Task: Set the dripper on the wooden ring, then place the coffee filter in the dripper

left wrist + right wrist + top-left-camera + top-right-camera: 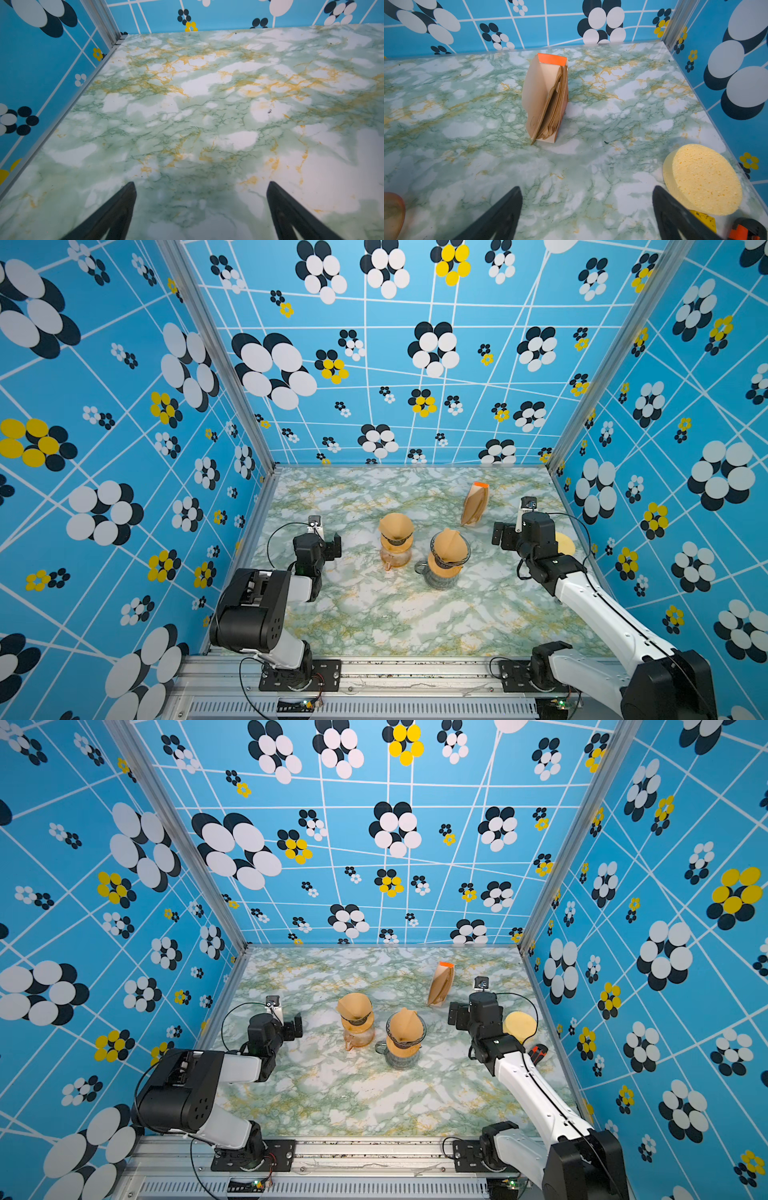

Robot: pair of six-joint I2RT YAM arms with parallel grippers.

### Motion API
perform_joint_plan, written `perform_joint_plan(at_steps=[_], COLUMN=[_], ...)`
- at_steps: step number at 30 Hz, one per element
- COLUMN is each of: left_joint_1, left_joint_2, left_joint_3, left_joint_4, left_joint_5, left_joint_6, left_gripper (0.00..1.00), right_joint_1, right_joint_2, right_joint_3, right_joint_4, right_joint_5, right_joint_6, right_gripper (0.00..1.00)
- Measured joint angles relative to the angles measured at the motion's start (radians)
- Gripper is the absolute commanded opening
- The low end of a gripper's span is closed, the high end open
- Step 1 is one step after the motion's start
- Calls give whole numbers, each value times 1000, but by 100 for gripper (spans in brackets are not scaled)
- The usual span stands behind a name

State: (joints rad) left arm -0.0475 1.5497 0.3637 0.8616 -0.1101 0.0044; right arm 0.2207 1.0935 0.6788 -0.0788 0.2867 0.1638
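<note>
Here, far dripper point(397, 539) and near dripper point(445, 569) hold filters point(449, 543); left tool point(200, 184), right tool point(586, 188) gape.

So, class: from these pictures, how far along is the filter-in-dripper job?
Done: one brown paper filter sits in the dark dripper on the amber glass jug, another filter in the clear dripper on the grey glass jug. In hand: nothing; left claw and right claw are open, empty. Left: apparently little.
</note>
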Motion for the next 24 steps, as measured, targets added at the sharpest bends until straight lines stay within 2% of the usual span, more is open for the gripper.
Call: perform_joint_plan(at_steps=[9, 16, 20, 24], left_joint_1=[11, 11, 11, 11], left_joint_2=[0, 0, 0, 0], left_joint_3=[0, 0, 0, 0], left_joint_4=[25, 26, 26, 26], left_joint_5=[24, 29, 29, 29], left_joint_6=[-4, -4, -4, -4], left_gripper=[99, 99, 99, 99], right_joint_1=[0, -14, -53, -149], right_joint_2=[55, 131, 192, 211], right_joint_3=[-18, -77, -91, -144], right_joint_4=[93, 237, 322, 438], right_joint_5=[26, 64, 66, 1], right_joint_6=[-18, -50, -74, -77], right_gripper=[99, 99, 99, 99])
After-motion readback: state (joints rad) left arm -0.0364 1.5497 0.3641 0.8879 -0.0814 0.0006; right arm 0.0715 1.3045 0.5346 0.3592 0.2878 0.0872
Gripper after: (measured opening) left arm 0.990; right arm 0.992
